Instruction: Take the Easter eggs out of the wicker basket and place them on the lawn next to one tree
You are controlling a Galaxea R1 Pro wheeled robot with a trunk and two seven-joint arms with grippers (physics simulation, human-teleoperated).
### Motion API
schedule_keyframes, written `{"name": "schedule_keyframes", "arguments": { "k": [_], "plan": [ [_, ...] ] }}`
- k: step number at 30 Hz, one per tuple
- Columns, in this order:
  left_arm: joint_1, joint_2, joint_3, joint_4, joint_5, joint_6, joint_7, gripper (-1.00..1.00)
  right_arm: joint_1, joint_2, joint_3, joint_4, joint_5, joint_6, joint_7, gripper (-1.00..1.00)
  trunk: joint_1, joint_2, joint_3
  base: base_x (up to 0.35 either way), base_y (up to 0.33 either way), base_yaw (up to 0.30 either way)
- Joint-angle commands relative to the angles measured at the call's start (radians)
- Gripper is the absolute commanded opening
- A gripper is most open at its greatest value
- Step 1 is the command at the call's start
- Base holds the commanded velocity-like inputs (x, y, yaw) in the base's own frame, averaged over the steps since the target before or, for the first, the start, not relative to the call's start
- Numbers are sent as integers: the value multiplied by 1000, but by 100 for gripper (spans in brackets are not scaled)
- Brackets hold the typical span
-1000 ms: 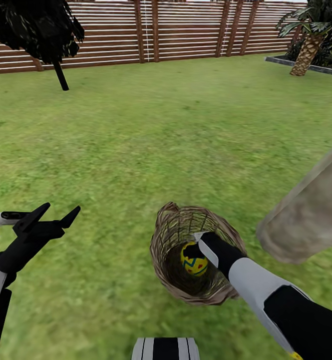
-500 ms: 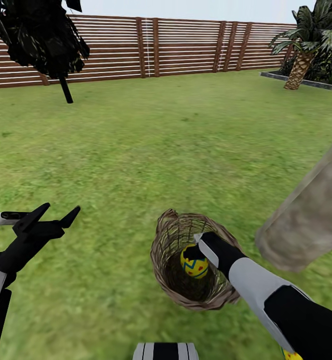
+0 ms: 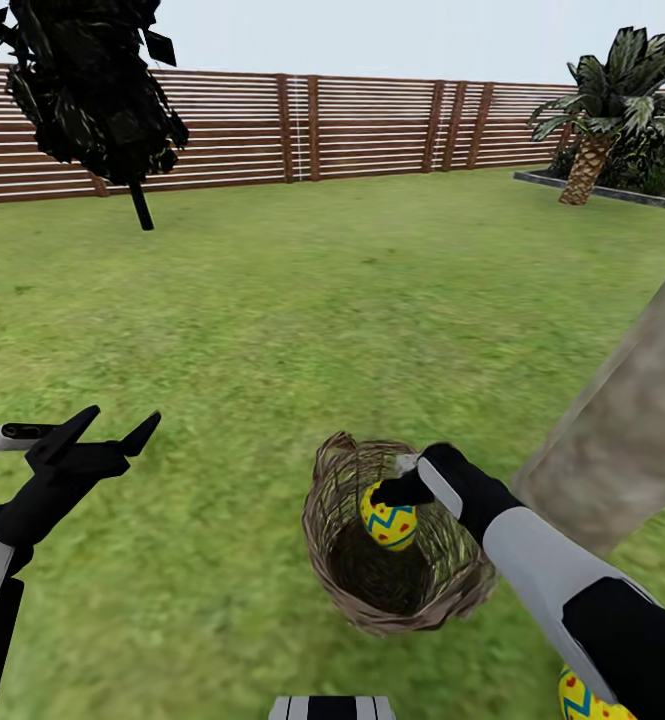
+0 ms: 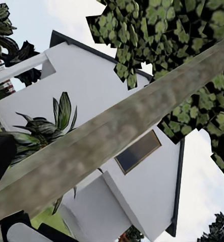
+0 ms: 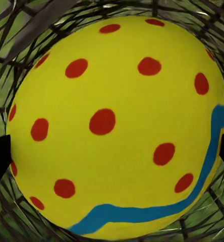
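On the lawn (image 3: 302,300) at lower centre, the right gripper (image 3: 397,492) reaches into the basket (image 3: 342,560), pinching an egg (image 3: 390,520); the left gripper (image 3: 112,430) hovers spread at lower left.

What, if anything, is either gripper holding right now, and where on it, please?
The right gripper holds an Easter egg by its opposite sides, inside the wicker basket. The left gripper holds nothing.

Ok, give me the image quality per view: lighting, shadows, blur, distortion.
Head view: flat, even light, no cast shadows under the wicker basket or right gripper; the tree trunk looks smeared. Left wrist view: tilted, trunk texture blurry. Right wrist view: the Easter egg bulges, close and soft-edged, no glare.
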Motion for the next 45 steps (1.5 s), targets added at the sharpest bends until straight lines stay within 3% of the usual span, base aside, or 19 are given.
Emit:
{"name": "schedule_keyframes", "arguments": {
  "k": [1, 5, 7, 8, 10, 13, 17, 21, 22, 29, 32, 35, 39, 42, 45],
  "plan": [
    [0, 0, 0, 0, 0, 4, -2, 100, -1, -2, 6, -1, -2, 3, 0, -100, -1, 0, 3, 0, 0, 0],
    [0, 0, 0, 1, -1, 4, -2, 100, -1, -11, 6, -30, -3, 33, 2, -100, -2, 1, 19, 0, 0, 0],
    [0, 0, 0, 1, -1, 4, -2, 100, 3, -42, 5, -98, -17, 93, 44, -100, -7, 10, 26, 0, 0, 0],
    [0, 0, 0, 2, -1, 4, -1, 100, 10, -80, 6, -142, -45, 106, 85, -100, -11, 17, 29, 0, 0, 0],
    [0, -1, 0, 2, -2, 4, -1, 100, 17, -132, 7, -202, -109, 114, 118, -100, -19, 31, 35, 0, 0, 0],
    [0, -3, -2, 2, -4, 4, 0, 100, 45, -155, 8, -303, -160, 118, 126, -100, -30, 52, 44, 0, 0, 0],
    [0, -3, -4, 1, -6, 3, 0, 100, 127, -204, 11, -559, -168, 119, 128, -100, -46, 80, 57, 0, 0, 0],
    [0, -4, -5, 1, -10, 3, 1, 100, 234, -232, 8, -833, -164, 119, 128, -100, -61, 108, 69, 0, 0, 0],
    [0, -4, -6, 1, -10, 3, 1, 100, 245, -239, 7, -866, -164, 118, 129, -100, -65, 115, 73, 0, 0, 0],
    [0, -6, -6, 0, -12, 3, 1, 100, 260, -255, 4, -889, -168, 112, 134, -100, -92, 164, 94, 0, 0, 0],
    [0, -6, -6, 0, -12, 3, 1, 100, 260, -262, -5, -889, -260, 111, 151, -100, -103, 185, 104, -148, 0, 0],
    [0, -6, -6, 0, -12, 3, 1, 100, 261, -269, -40, -888, -349, 110, 153, -100, -115, 206, 113, -322, 0, 0],
    [0, -6, -6, 0, -11, 3, 1, 100, 265, -272, -48, -889, -370, 111, 153, -100, -130, 234, 126, -304, 0, 0],
    [0, -7, -8, -1, -10, 2, 0, 100, 266, -289, -55, -890, -378, 111, 154, -100, -138, 248, 132, -75, 0, -90],
    [0, -8, -9, -1, -4, 0, -3, 100, 271, -296, -71, -890, -423, 111, 154, -100, -138, 248, 133, -4, 0, -268]
  ]
}}
